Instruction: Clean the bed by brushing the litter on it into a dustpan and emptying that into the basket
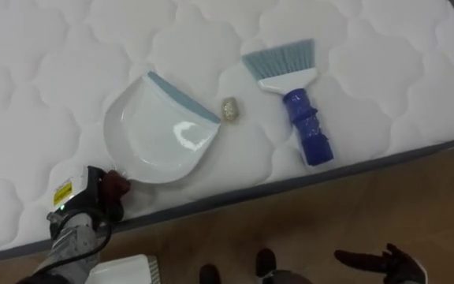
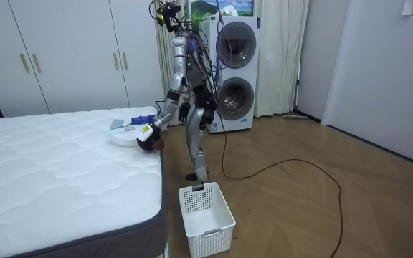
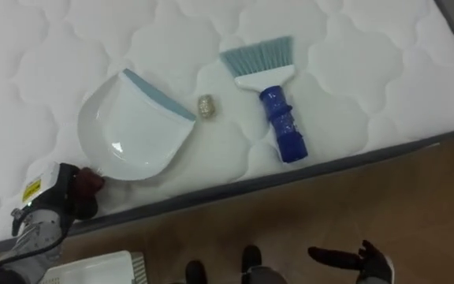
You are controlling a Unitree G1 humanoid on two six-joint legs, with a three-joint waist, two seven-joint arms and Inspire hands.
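Noting a glossy white scoop-shaped dustpan (image 1: 160, 130) with a grey-blue lip lying on the quilted mattress (image 1: 38, 79), a crumpled beige scrap (image 1: 230, 109) just right of the lip, and a brush (image 1: 294, 95) with ribbed blue handle and fanned pale bristles further right. Finding the left hand (image 1: 93, 197) curling round the dustpan's near handle, the right hand (image 1: 381, 260) hanging over wooden floor (image 1: 329, 205), fingers straight. Seeing, from the room view, a white slatted basket (image 2: 206, 226) standing by the mattress corner.

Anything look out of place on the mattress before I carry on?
One small crumpled beige scrap lies on the mattress, just off the blue lip of the dustpan, beside the brush. It is the only litter; nothing looks spilled or damaged.
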